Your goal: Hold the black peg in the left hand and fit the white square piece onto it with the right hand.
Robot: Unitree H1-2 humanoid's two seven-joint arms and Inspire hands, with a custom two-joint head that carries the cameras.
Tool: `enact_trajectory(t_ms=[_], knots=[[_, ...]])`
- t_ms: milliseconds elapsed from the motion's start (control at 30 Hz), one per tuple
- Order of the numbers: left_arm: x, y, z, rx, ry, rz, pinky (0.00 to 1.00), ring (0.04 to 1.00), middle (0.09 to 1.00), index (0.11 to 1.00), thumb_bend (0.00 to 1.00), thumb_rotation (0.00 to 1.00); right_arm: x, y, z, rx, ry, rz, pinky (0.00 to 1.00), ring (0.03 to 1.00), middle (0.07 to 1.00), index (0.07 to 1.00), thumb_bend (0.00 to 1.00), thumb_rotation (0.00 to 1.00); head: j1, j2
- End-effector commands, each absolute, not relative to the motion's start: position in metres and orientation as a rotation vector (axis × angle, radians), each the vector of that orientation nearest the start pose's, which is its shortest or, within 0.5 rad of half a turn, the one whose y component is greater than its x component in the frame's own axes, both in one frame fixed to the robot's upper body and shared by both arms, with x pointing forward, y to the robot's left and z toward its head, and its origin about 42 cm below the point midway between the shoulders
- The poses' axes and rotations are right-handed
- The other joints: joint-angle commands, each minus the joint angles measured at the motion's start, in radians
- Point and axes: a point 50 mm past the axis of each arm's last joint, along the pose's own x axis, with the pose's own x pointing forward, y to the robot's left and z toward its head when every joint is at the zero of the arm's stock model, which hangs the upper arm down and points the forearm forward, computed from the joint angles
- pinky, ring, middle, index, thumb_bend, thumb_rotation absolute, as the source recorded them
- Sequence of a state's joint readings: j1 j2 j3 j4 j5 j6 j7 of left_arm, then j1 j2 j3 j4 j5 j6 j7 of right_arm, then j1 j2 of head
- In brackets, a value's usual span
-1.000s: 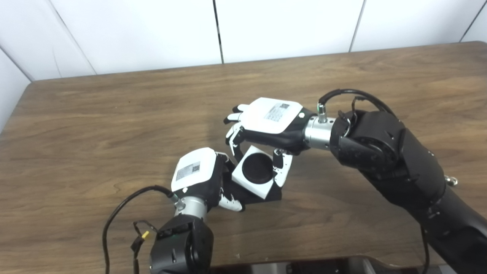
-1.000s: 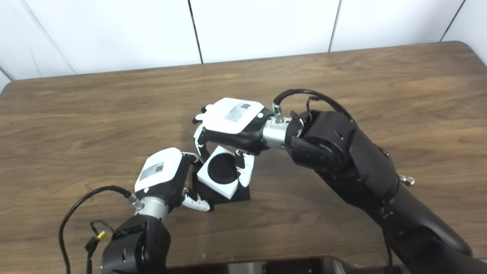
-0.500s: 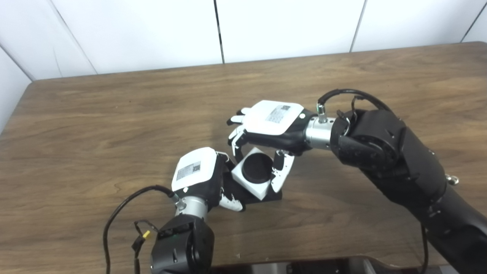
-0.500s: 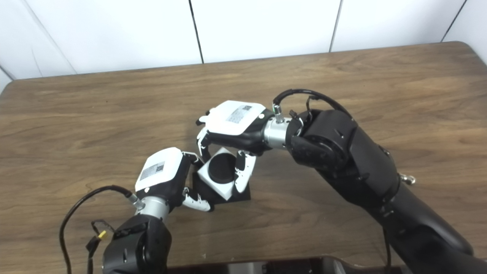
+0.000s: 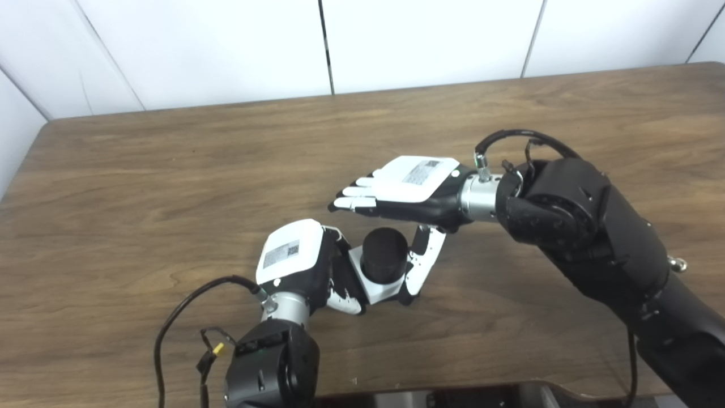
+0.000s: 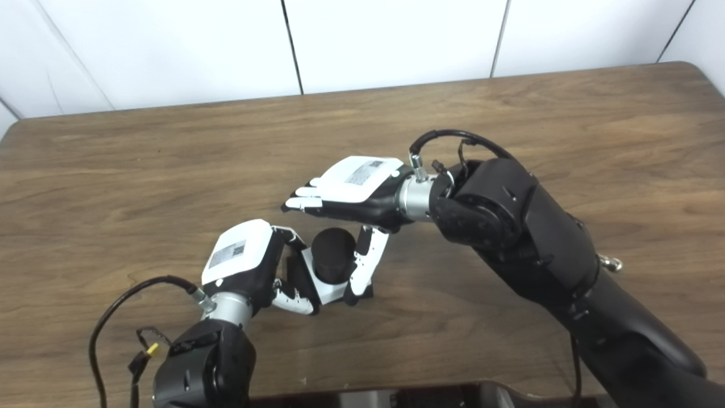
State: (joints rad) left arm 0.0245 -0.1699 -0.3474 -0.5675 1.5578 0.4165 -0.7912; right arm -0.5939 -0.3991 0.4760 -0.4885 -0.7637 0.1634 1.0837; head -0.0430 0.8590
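Observation:
The black peg stands up through the hole of the white square piece, which sits low around it. My left hand is shut on the peg's black base from the left; the base is mostly hidden by its fingers and the white piece. My right hand hovers just above the peg, palm down and fingers stretched flat, open. Its thumb hangs down by the right edge of the white piece; I cannot tell if it touches.
The wooden table stretches around both hands, with a white panelled wall behind its far edge. A black cable loops beside my left wrist. A dark ledge runs along the near edge.
The white piece has dropped down over the peg, whose top now sticks out above it. My right hand let go of the piece and straightened its fingers. The left hand stayed put.

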Motion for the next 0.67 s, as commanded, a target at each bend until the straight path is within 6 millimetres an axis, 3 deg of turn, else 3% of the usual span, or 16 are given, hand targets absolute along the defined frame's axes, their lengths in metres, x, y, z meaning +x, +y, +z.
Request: enact_trajectory(t_ms=[0,300,333,367,400,633], knots=[[0.237,0.082,0.23,1.05,0.153,-0.242,0.93,0.896,0.791,0.482,0.52,0.05,0.327,-0.138,0.334,-1.551,-0.432,0.931,1.0,1.0,1.0,1.0,1.0,0.56,-0.001,0.0],[0.238,0.086,0.232,1.035,0.146,-0.218,0.92,0.89,0.787,0.483,0.52,0.06,0.328,-0.142,0.345,-1.566,-0.428,0.9,1.0,1.0,1.0,1.0,1.0,0.55,-0.004,-0.001],[0.245,0.095,0.234,1.089,0.108,-0.261,0.94,0.91,0.817,0.572,0.62,0.11,0.329,-0.149,0.345,-1.544,-0.424,0.867,1.0,1.0,1.0,1.0,1.0,0.55,0.004,-0.029],[0.25,0.103,0.236,1.132,0.083,-0.293,0.95,0.923,0.84,0.644,0.7,0.16,0.33,-0.155,0.346,-1.528,-0.42,0.843,1.0,1.0,1.0,1.0,1.0,0.54,0.004,-0.028],[0.254,0.108,0.238,1.162,0.07,-0.316,1.0,0.975,0.927,0.919,0.99,0.32,0.331,-0.159,0.345,-1.519,-0.42,0.827,1.0,1.0,1.0,1.0,1.0,0.52,0.002,-0.03],[0.254,0.111,0.242,1.174,0.055,-0.337,1.0,0.976,0.928,0.917,1.0,0.33,0.332,-0.16,0.346,-1.511,-0.413,0.818,1.0,1.0,1.0,1.0,1.0,0.51,0.002,-0.028]])
